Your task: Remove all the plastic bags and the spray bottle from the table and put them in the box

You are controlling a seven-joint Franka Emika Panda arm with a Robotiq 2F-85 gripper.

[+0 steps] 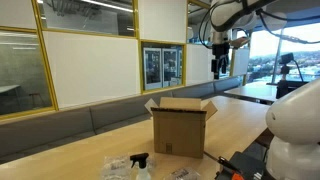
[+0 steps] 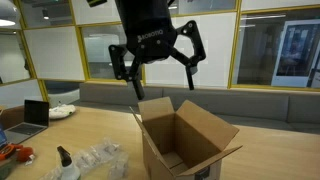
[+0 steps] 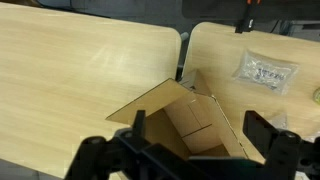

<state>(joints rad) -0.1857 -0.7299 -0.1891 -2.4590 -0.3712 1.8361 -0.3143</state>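
The black two-fingered gripper (image 2: 162, 82) hangs in the air with its fingers spread wide and nothing between them; in an exterior view it sits directly above the brown corrugated cardboard box (image 2: 185, 145), clear of the flaps; in the wrist view the gripper (image 3: 200, 128) looks down into the box (image 3: 195, 120), whose inside shows bare cardboard where it can be seen.

The box (image 1: 183, 128) stands upright on the long light-wood table (image 1: 240, 112) with its four top flaps folded outward.

The small spray bottle with a pale translucent body and black trigger head (image 1: 142, 166) stands upright on the table near the front edge, apart from the box; in an exterior view the spray bottle (image 2: 65, 160) is just beside the small clear, shiny thin-film plastic bags (image 2: 100, 158), which lie crumpled on the table (image 2: 100, 125) between the bottle and the box.

In the wrist view one more clear bag holding small pale items (image 3: 265, 72) lies flat on the table (image 3: 80, 60) beyond the box, not touching it.

An open grey laptop (image 2: 35, 113) stands at the far end of the tabletop.
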